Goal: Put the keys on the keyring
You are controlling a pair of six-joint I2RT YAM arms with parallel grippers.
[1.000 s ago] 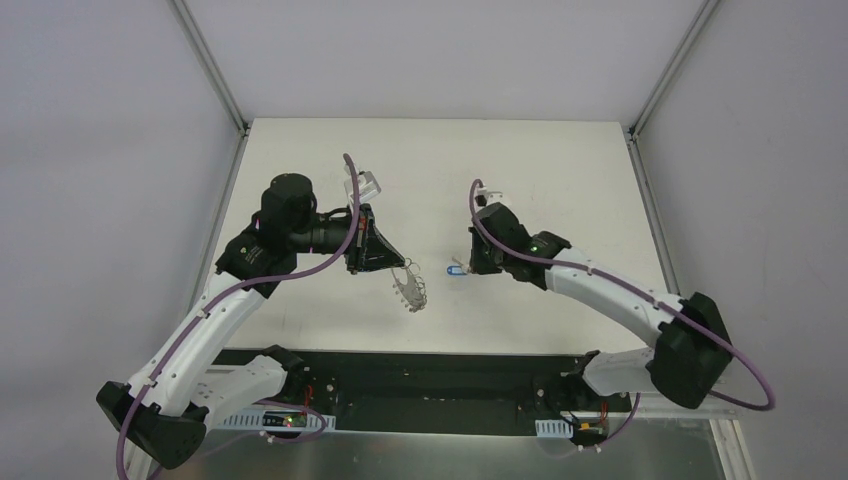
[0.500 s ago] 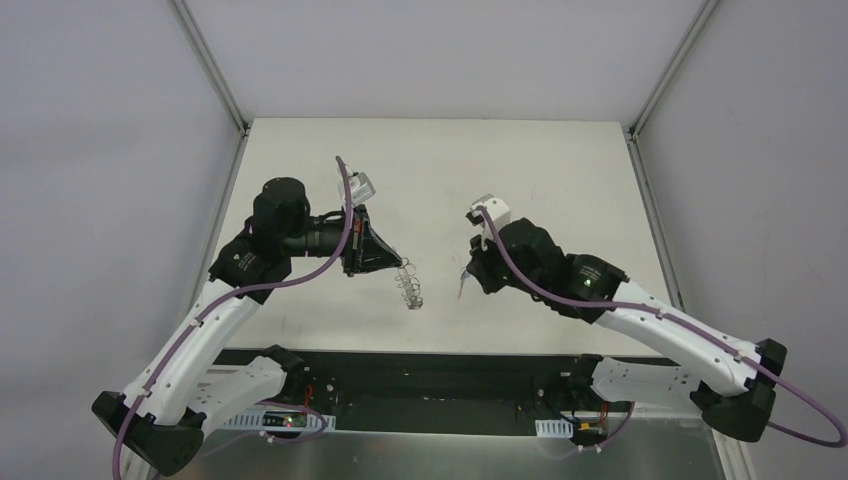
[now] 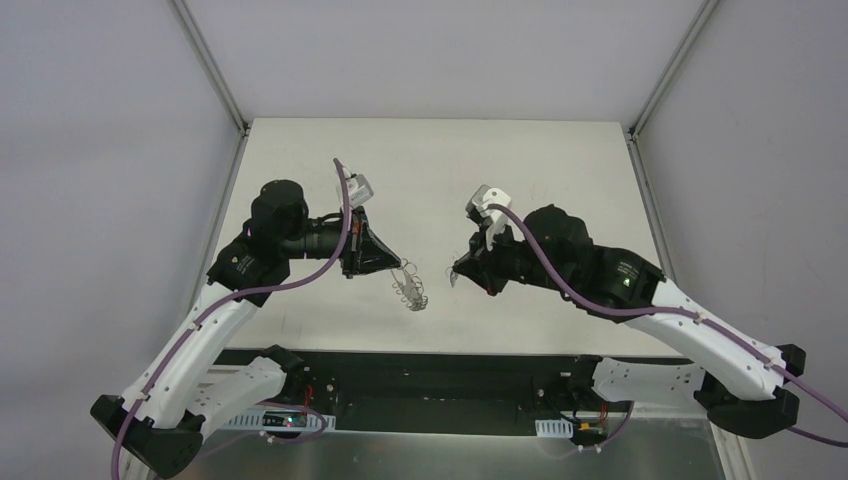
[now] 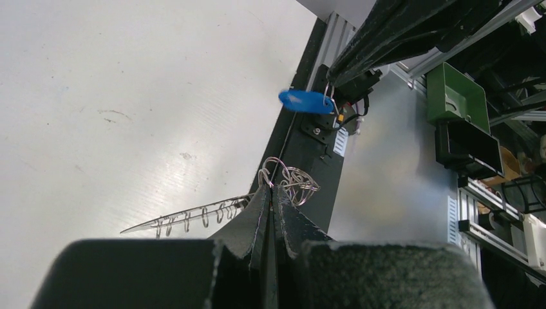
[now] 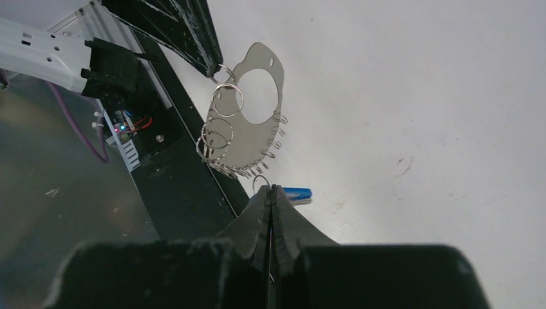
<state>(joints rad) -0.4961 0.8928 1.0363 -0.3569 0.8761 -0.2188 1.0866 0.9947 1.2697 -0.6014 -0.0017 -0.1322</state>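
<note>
Around: the green bin [image 4: 465,96] and wiring sit off the desk's near edge, at 3 o'clock in the left wrist view. The black base strip [image 3: 420,365] runs along 6 o'clock in the top view. A purple cable [image 3: 347,195] arcs over the left wrist. The keyring hangs between the two claws.

Left claw [image 3: 392,264]: fingers pressed together, pinching the keyring [image 3: 410,288] by its rim. It hangs off the tip toward 5 o'clock. In the right wrist view it reads as a flat silvery piece with a big hole and wire loops along the edge.

Right claw [image 3: 458,277]: closed on the key [image 4: 305,101] at its silvery end. The blue body pokes out at 3 o'clock of the fingertips in its own view. The key sits just beside the keyring's lower loops, at 3 o'clock of the keyring from above. Can't tell if they touch. The key shows small at the claw's tip in the top view.

Surface: the desk [image 3: 430,165] is white and matte, with a few scuffs [image 4: 109,114]. Grey walls, and aluminium frame posts [image 3: 210,65] at 11 and 1 o'clock.

Vs 1 s ago: the right arm has lifted and swung in. Its elbow was out low at 4 o'clock and is now raised. Its claw, which sat with the blue key showing at its 9 o'clock, now aims at the keyring. The left arm has barely moved, and the keyring is in roughly the same spot.
</note>
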